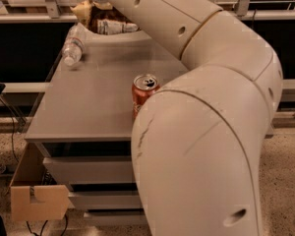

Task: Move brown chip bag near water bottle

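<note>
The brown chip bag, crinkled with a dark middle and pale yellow ends, hangs just over the far edge of the grey table. My gripper comes down onto the bag's top from the upper edge of the view. It is mostly hidden by my arm and is shut on the bag. The water bottle lies on its side at the far left corner of the table, cap toward me, just left of and below the bag.
A red soda can stands upright near the table's middle, right against my big white arm, which covers the table's right half. Drawers sit under the table top, and a cardboard box is on the floor at left. A shelf rail runs behind.
</note>
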